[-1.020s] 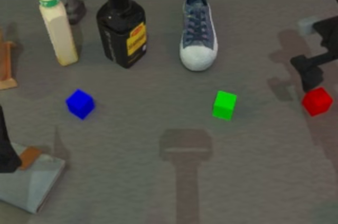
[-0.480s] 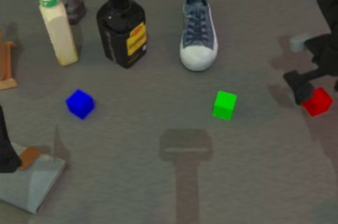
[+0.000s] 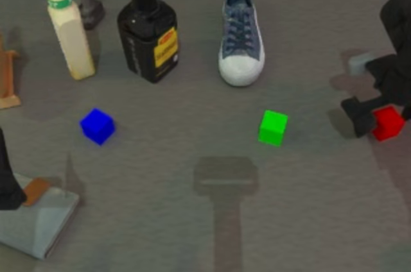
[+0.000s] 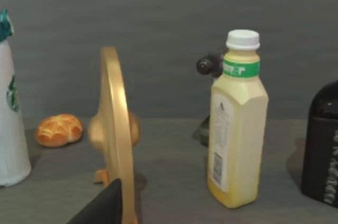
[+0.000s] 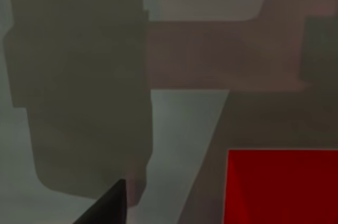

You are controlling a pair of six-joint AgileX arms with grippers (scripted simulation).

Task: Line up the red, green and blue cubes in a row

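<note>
Right claw (image 3: 380, 117) at red cube (image 3: 389, 124) (perhaps straddling it), far right

A shoe (image 3: 240, 36), dark bottle (image 3: 148, 34) and cream bottle (image 3: 69, 31) stand apart.

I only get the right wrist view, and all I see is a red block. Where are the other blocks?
Observer: The green cube is near mid-table, in front of the shoe.
Operator: And blue?
Observer: The blue cube is far off toward the left side, roughly level with green.
Operator: Where's my red one on the table?
Observer: The red cube is at the right edge, with the open right gripper down at it. The left arm is parked at the left edge.
</note>
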